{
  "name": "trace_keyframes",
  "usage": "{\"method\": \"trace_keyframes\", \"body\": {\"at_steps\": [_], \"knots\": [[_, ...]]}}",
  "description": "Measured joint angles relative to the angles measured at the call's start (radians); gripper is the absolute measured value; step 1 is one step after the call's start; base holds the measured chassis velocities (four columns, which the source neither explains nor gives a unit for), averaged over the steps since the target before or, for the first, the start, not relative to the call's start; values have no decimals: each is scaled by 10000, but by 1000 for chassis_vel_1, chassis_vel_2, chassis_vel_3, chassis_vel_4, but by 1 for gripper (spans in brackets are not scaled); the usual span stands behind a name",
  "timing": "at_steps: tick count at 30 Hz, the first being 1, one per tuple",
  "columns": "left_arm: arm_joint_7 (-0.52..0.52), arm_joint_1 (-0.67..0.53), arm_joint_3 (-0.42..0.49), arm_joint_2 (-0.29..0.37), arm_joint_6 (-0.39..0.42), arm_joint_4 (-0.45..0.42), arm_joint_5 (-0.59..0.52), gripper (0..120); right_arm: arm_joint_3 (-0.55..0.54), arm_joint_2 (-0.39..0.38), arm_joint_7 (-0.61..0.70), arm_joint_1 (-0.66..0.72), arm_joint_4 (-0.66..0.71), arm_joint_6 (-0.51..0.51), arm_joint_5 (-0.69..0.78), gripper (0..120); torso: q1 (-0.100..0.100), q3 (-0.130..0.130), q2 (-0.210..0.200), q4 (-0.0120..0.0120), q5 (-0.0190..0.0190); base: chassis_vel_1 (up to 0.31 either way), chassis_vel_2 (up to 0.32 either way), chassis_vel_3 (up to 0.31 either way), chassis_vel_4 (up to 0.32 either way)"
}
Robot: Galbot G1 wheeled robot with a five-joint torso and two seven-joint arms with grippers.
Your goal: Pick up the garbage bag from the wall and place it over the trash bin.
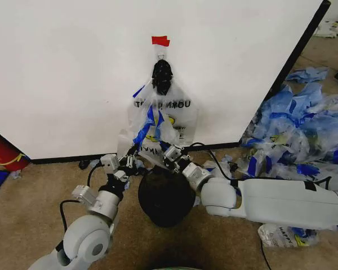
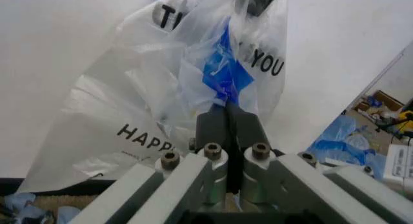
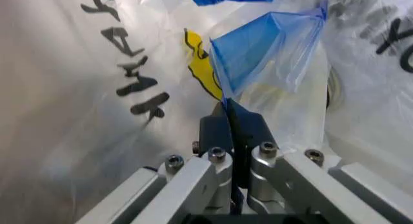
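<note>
The garbage bag (image 1: 163,115), clear plastic with black lettering and blue tape strips, hangs on the white wall (image 1: 73,67) from a black hook lump under red tape. Its lower edge reaches down to the black wire-mesh trash bin (image 1: 165,197) on the carpet. My left gripper (image 1: 130,162) is shut on a blue-taped edge of the bag (image 2: 223,76) at the bin's left rim. My right gripper (image 1: 170,156) is shut on another blue-taped edge (image 3: 258,54), beside the yellow smiley print, above the middle of the bin's far rim.
A big heap of similar clear-and-blue bags (image 1: 301,132) lies on the floor to the right of the wall's edge. A loose printed bag (image 1: 279,235) lies under my right arm. A red object (image 1: 3,152) sits at the left by the wall's black base strip.
</note>
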Motion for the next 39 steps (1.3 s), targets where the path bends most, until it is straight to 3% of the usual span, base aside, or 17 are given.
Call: {"method": "trace_keyframes", "body": {"at_steps": [6, 15, 22, 35, 39], "knots": [[-1, -53, 0, 45, 2, 0, -25, 0, 401, -274, 50, -358, 177, 127, 54, 0, 0, 0, 0, -1, 1, 0, 0, 0, 0], [-25, -60, -50, 67, 11, 8, -41, 0, 2037, -956, -66, -1548, 754, 779, 736, 0, 0, 0, 0, 0, 1, 0, 0, 0, 0], [-60, -135, -155, 62, 28, -27, -35, 0, 3855, -1547, -643, -2960, 1256, 1697, 1354, 0, 0, -1, 1, 1, -4, 0, 0, 0, 0], [-86, -14, -331, 114, 8, -128, 48, 0, 8530, -2100, -2522, -7739, 1738, 4085, 2178, 0, -1, -1, 1, -1, 4, 0, 0, 0, 0], [-87, 13, -388, 101, -18, -158, 73, 0, 9007, -2076, -2785, -8326, 1706, 4684, 2261, 0, -1, -1, 1, -2, -1, 0, 0, 0, 0]]}}
